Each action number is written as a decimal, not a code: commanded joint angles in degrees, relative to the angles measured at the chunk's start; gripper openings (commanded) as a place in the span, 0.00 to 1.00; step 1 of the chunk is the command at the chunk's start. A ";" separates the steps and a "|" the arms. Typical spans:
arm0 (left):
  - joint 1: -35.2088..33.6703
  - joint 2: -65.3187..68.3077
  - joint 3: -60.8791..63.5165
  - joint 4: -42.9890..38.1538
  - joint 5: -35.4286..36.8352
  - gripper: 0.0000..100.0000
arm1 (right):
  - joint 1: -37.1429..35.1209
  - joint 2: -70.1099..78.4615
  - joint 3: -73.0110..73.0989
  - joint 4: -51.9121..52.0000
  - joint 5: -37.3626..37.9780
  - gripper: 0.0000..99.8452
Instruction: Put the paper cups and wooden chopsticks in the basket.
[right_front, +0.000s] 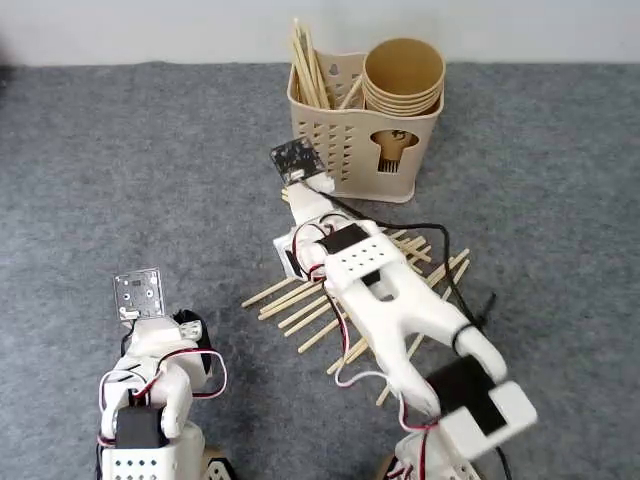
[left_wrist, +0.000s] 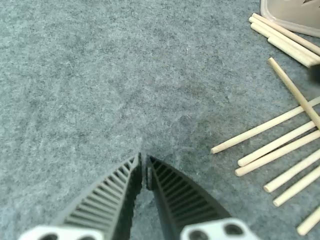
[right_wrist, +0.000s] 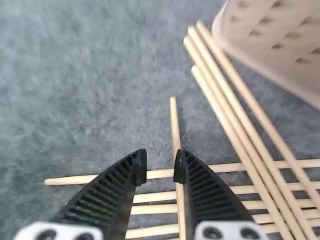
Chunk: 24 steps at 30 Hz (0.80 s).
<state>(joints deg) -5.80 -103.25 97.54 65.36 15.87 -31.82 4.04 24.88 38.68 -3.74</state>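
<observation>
Grey fuzzy counter (right_front: 100, 150) carries round wooden chopsticks (left_wrist: 260, 128) beside slotted plastic basket (right_front: 350, 150); my left tool (left_wrist: 144, 162) together, right tool (right_wrist: 159, 167) slightly apart.

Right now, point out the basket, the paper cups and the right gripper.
basket (right_front: 345, 150), high view, slotted front wall.
paper cups (right_front: 403, 68), high view, inside of the top cup.
right gripper (right_wrist: 159, 165), right wrist view, midway between its fingertips.

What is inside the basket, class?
A stack of paper cups sits in one side of the basket, and a bunch of chopsticks stands in the other. The basket wall covers their lower ends, so the bottom cannot be seen.
</observation>
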 joint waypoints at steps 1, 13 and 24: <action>-0.09 -0.79 -1.10 0.18 -0.26 0.01 | -0.22 2.59 -6.51 0.31 -0.35 0.10; -0.09 -0.79 -1.10 0.18 -0.26 0.01 | 2.51 13.67 -14.68 0.48 -0.26 0.10; -0.09 -0.79 -1.10 0.18 -0.26 0.01 | 3.82 19.03 -20.22 8.84 -0.35 0.09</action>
<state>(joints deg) -5.80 -103.25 97.54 65.36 15.87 -28.84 23.38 8.00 46.51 -3.74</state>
